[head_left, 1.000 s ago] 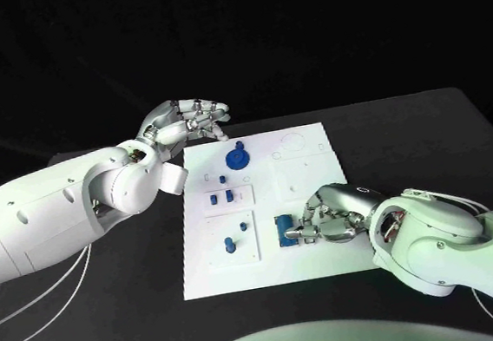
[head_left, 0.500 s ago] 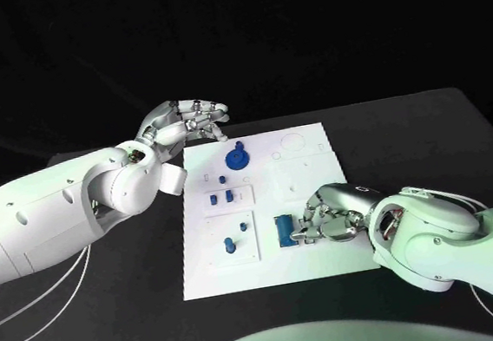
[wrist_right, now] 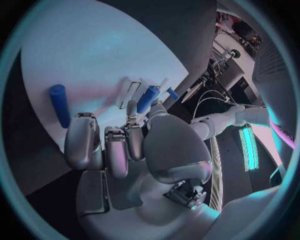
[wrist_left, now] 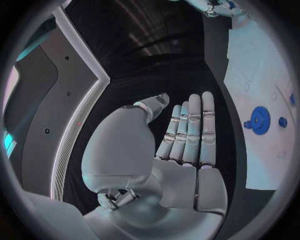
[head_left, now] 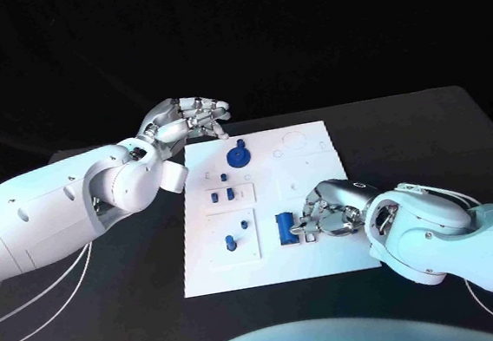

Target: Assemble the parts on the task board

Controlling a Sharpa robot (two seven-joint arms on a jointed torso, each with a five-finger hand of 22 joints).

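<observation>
the blue peg [head_left: 285,228] lies flat on the white board [head_left: 323,255], right next to the fingertips of the right hand [head_left: 330,214]. it sits on the side of that hand that faces the middle of the board, toward the other arm. the peg's long side runs away from the robot, across the way the fingers reach, so they come at it from the side. in the right wrist view the peg [wrist_right: 60,105] lies just past the fingers [wrist_right: 82,140], and they are curled down over the board with nothing in them. i cannot tell if a fingertip touches the peg. the right hand is much nearer to this peg than the left hand [head_left: 186,119], which hangs up at the far edge of the board, well apart. in its wrist view the left hand's [wrist_left: 178,150] fingers are straight and side by side, and it holds nothing. a blue gear [head_left: 238,155] sits on the board just in front of it. the next move is likely a pinch on the peg.
</observation>
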